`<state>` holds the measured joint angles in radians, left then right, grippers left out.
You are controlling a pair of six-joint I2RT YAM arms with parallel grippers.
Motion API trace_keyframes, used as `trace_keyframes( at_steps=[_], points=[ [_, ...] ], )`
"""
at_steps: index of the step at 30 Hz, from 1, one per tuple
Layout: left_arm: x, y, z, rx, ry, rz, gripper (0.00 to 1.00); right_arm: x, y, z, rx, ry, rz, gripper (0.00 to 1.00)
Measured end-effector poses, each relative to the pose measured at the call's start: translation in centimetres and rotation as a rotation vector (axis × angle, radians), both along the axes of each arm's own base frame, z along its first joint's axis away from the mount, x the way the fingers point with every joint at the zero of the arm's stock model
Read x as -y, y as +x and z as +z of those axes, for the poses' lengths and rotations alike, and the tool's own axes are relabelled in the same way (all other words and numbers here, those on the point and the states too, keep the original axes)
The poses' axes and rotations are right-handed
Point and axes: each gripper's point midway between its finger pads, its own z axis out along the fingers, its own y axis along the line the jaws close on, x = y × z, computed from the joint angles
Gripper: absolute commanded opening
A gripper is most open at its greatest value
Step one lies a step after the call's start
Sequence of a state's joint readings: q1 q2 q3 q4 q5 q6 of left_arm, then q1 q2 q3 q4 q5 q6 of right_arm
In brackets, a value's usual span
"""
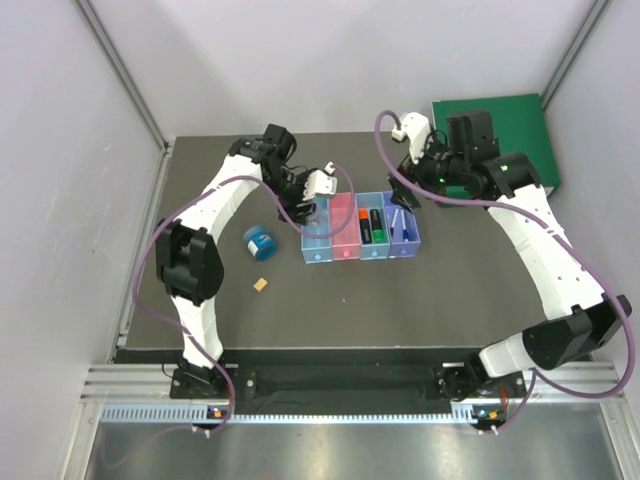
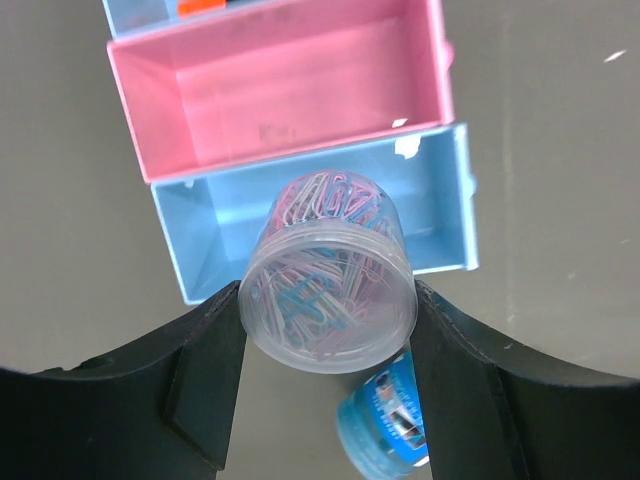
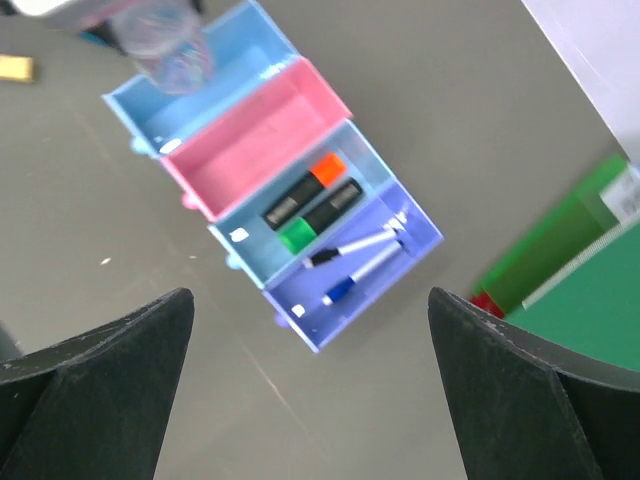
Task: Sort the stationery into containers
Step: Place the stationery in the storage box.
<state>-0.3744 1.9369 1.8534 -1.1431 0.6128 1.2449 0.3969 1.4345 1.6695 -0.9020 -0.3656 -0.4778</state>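
The dark grey table (image 1: 300, 310) is lying under both arms; the left gripper (image 2: 328, 340) is clamping a clear round tin (image 2: 330, 290) of paper clips by its sides, over the end light-blue bin (image 2: 445, 215); the tin is probably light, rigid and slippery, so gripping across its wall is suiting it; the right gripper (image 3: 308, 296) is gaping wide, holding nothing.

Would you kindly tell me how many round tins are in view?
2: a clear tin held in the left pincer over the end blue bin, and a blue tin on the table beside it. No others show.
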Motion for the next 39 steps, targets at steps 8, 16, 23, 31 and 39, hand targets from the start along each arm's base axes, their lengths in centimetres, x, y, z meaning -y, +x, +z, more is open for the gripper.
trace_keyframes(
  at_steps=[8,16,23,31,39],
  points=[
    [-1.0,2.7,-1.7,0.088,0.087,0.015,0.55,2.2,0.9,-0.3,0.001,-0.006,-0.091,1.00],
    [-1.2,4.3,-3.2,0.136,0.130,0.025,0.55,2.6,0.4,0.7,0.029,0.011,-0.099,1.00],
    [0.0,4.9,-3.2,0.172,0.120,0.010,0.55,2.8,0.4,0.2,0.019,0.006,-0.106,1.00],
    [1.1,4.8,-4.1,0.174,0.131,-0.015,0.55,3.2,0.3,-0.3,0.005,0.007,-0.117,1.00],
    [0.2,5.8,-4.6,0.219,0.186,-0.025,0.55,3.3,0.0,0.4,0.020,0.022,-0.117,0.99]
  ],
)
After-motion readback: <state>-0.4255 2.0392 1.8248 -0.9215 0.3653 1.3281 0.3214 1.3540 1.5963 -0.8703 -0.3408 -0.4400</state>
